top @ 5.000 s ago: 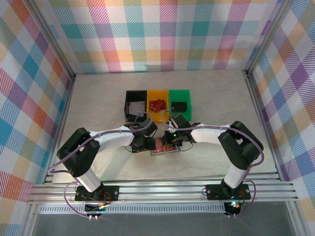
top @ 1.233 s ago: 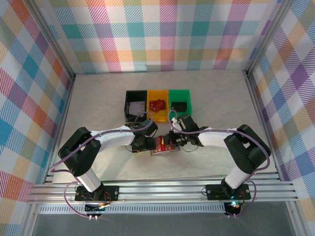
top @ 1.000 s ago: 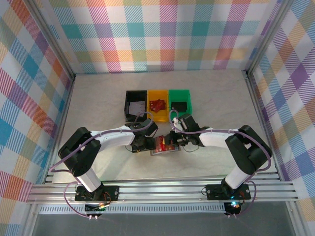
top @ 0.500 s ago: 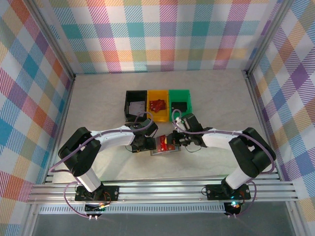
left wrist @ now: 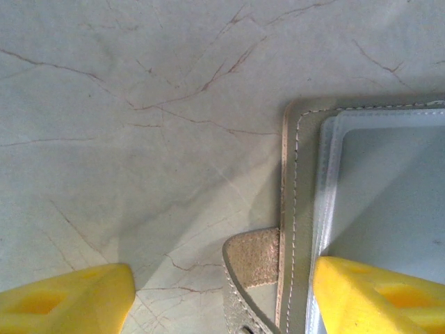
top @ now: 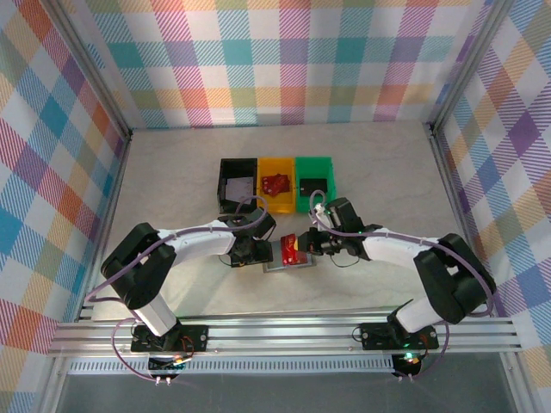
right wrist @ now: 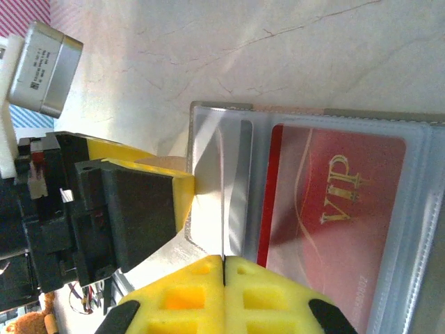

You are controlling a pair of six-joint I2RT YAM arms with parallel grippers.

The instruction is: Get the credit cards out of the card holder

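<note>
Behind 1 card holder (top: 288, 266): 3 bins (top: 276, 161).

Top external: bright, even light from above, sharp throughout, just soft short shadows under the arms on the table (top: 172, 181). Left wrist: dimmer and flatter, card holder (left wrist: 300, 209) stitching in focus, left fingers (left wrist: 62, 299) blurry at the bottom edge w/ a soft grey shadow on the tabletop betw. them. Right wrist: bright, white glare on the holder's clear pocket, dark shadow band across the red card (right wrist: 327, 202), right fingers (right wrist: 181, 299) soft up close.
</note>
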